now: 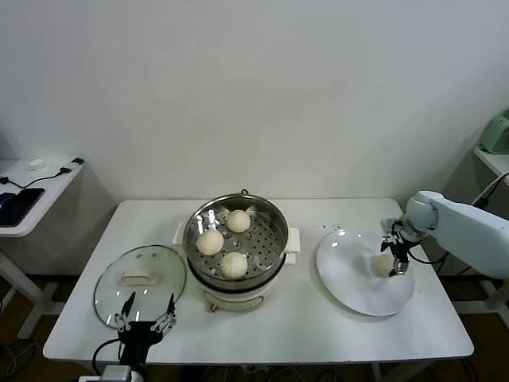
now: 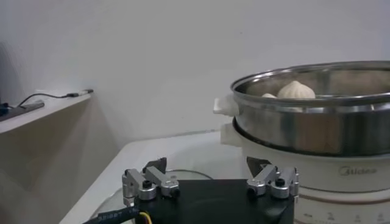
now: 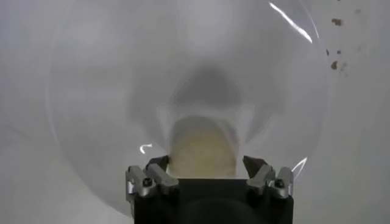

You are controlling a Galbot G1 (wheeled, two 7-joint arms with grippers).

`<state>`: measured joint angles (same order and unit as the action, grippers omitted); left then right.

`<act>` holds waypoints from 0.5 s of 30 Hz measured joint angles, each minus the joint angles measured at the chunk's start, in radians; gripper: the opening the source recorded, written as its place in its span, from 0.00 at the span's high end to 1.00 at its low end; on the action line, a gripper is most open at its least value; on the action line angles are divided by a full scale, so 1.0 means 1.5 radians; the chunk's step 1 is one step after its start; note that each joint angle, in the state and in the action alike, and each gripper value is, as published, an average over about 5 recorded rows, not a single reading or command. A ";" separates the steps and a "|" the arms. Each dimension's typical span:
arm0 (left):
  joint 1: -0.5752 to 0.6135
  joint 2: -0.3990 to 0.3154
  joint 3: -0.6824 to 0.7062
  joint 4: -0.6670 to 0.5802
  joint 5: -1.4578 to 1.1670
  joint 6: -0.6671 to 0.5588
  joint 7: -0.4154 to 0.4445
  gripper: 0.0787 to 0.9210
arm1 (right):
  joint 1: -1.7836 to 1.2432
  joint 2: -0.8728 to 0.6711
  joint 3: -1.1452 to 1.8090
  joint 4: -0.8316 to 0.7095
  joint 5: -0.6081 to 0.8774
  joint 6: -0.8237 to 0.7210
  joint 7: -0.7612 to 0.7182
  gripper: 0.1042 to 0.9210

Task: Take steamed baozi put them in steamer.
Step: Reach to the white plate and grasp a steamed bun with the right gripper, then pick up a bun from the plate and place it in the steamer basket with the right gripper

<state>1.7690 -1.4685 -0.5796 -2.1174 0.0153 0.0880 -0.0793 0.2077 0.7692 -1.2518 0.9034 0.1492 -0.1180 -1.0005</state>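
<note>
Right tool (image 1: 395, 256) down over the white plate (image 1: 350, 278), fingers either side of the last bun (image 3: 201, 152); contact cannot be told. Three buns (image 1: 234, 264) sit in the steamer (image 1: 270, 239) mid-worktop (image 1: 318, 326). Left tool (image 1: 145, 313) spread, parked by the glass lid (image 1: 139, 274).

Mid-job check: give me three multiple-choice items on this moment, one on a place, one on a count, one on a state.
1. Where is the last baozi?
A. on the plate
B. on the glass lid
C. on the side table

2. How many baozi lie in the steamer?
A. one
B. three
C. five

3. The left gripper is:
A. open, holding nothing
B. shut on the lid
C. inside the steamer

Answers: A, it sits on the plate between the right gripper's fingers; B, three show on the tray; A, fingers apart near the lid.
</note>
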 measured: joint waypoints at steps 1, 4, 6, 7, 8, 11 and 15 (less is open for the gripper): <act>0.000 0.000 -0.001 0.000 0.000 0.000 0.000 0.12 | -0.001 0.000 0.000 0.000 -0.001 -0.001 -0.001 0.26; -0.001 0.001 -0.003 -0.002 -0.001 0.001 0.000 0.12 | -0.001 -0.001 -0.001 0.002 0.000 -0.007 -0.002 0.30; -0.002 0.002 -0.005 -0.004 -0.003 0.003 0.000 0.12 | 0.002 -0.003 -0.005 0.008 0.003 -0.011 -0.003 0.31; -0.003 0.002 -0.006 -0.005 -0.004 0.003 0.000 0.12 | 0.005 -0.005 -0.008 0.011 0.005 -0.014 -0.003 0.32; -0.003 0.002 -0.007 -0.006 -0.005 0.004 0.000 0.12 | 0.008 -0.006 -0.011 0.016 0.007 -0.016 -0.003 0.32; -0.003 0.003 -0.006 -0.009 -0.005 0.006 0.000 0.12 | 0.026 -0.011 -0.026 0.032 0.017 -0.023 -0.004 0.33; -0.001 0.003 -0.004 -0.014 -0.004 0.009 0.000 0.12 | 0.074 -0.012 -0.067 0.062 0.047 -0.032 -0.006 0.34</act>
<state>1.7672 -1.4643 -0.5859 -2.1385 0.0092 0.1009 -0.0795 0.3193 0.7505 -1.3516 0.9961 0.2199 -0.1666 -1.0093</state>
